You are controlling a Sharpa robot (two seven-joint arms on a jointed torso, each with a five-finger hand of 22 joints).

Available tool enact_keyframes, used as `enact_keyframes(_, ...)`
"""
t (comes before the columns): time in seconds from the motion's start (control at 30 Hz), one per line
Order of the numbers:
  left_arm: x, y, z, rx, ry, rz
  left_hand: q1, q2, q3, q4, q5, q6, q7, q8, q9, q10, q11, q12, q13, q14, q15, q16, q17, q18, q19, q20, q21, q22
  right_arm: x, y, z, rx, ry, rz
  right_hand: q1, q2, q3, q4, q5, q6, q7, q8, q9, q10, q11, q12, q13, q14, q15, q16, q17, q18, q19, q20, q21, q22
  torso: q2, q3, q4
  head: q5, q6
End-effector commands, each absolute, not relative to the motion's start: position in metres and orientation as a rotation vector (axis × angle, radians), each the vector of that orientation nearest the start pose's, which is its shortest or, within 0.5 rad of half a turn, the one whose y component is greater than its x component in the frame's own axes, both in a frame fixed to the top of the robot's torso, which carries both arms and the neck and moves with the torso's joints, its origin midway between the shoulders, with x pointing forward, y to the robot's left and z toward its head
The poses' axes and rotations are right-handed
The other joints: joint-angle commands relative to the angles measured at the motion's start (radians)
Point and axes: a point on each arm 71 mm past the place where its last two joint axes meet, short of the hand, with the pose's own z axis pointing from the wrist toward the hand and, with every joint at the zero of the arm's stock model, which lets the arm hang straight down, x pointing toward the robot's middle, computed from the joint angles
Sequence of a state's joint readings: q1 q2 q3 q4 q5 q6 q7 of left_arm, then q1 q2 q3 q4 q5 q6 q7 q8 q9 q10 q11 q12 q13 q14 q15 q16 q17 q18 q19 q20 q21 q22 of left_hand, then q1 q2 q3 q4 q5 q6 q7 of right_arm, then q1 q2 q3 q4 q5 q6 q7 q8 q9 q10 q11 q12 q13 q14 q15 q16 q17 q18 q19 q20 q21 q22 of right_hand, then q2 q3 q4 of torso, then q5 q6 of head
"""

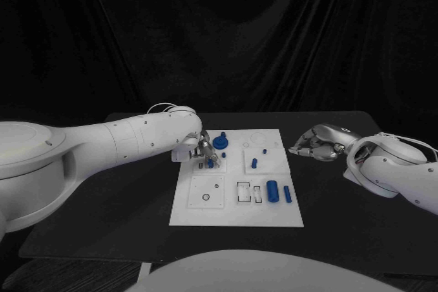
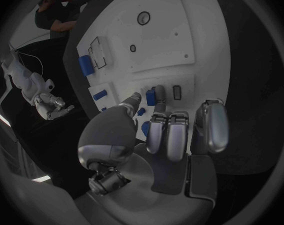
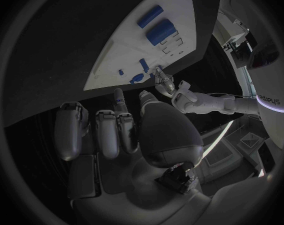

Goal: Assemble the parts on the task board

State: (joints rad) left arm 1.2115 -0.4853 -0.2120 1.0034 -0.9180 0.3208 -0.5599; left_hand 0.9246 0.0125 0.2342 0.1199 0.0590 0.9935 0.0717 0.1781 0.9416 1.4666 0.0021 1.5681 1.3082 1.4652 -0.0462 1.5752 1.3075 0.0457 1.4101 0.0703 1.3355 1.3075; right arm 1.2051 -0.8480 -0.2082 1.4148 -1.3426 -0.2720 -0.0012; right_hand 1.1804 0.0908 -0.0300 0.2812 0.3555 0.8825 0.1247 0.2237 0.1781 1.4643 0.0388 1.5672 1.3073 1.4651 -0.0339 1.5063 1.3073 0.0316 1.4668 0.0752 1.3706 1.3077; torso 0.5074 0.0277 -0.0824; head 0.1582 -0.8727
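The white task board (image 1: 237,206) lies in the middle of the black table. My left hand (image 1: 202,151) hovers over its far left corner, beside a blue knobbed part (image 1: 223,140). In the left wrist view the thumb and a finger (image 2: 159,99) pinch a small blue peg (image 2: 151,96) next to a narrow slot (image 2: 177,91). My right hand (image 1: 319,143) hovers above the table off the board's far right edge, with its fingers curled in on nothing. Two blue cylinders (image 1: 273,190) (image 1: 287,193) lie on the near right part of the board. A small blue peg (image 1: 254,160) is in the middle.
Empty cut-outs (image 1: 244,190) and a round hole (image 1: 207,197) mark the board's near half. The table's front edge (image 1: 183,257) runs close below the board. Black cloth hangs behind the table.
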Motion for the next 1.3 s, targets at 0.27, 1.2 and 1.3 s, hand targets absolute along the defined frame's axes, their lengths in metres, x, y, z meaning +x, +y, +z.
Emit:
enact_keyframes(0.27,0.5216,0.1969,-0.3061,-0.227,2.600,-0.127,0.007,0.013,-0.047,0.014,-0.005,0.001,-0.009,0.056,0.084,0.104,-0.004,0.003,0.263,0.106,-0.001,-0.004,0.263,0.010,0.015,-0.004,0.010,0.189,0.4765,-0.2365,-0.2517,-0.138,1.882,0.614,0.010,0.001,0.004,0.002,0.006,-0.005,0.000,-0.002,0.000,0.106,0.005,0.004,0.263,0.078,0.006,-0.006,0.136,0.021,0.009,0.005,-0.004,0.190,0.000,-0.0001,-0.0002,0.001,0.000)
enact_keyframes(1.2,0.5188,0.1984,-0.3059,-0.219,2.603,-0.131,0.060,0.048,-0.072,0.010,0.080,-0.024,-0.022,0.115,0.209,0.104,-0.015,0.003,0.263,0.106,-0.011,-0.004,0.263,0.009,0.020,-0.013,0.011,0.191,0.4766,-0.2365,-0.2524,-0.138,1.882,0.614,0.010,0.001,0.004,0.002,0.006,-0.005,0.000,-0.002,0.000,0.106,0.005,0.004,0.263,0.078,0.006,-0.006,0.136,0.021,0.009,0.005,-0.004,0.190,0.000,-0.0001,-0.0002,0.004,0.000)
enact_keyframes(1.3,0.5182,0.1988,-0.3059,-0.217,2.605,-0.133,0.071,0.049,-0.066,0.002,0.113,-0.023,-0.024,0.111,0.209,0.104,-0.017,0.003,0.263,0.106,-0.012,-0.004,0.263,0.010,0.020,-0.015,0.010,0.190,0.4766,-0.2369,-0.2524,-0.137,1.882,0.613,0.010,0.001,0.004,0.002,0.006,-0.005,0.000,-0.002,0.000,0.106,0.005,0.004,0.263,0.078,0.006,-0.006,0.136,0.021,0.009,0.005,-0.004,0.190,0.000,0.0000,0.0000,0.003,0.000)
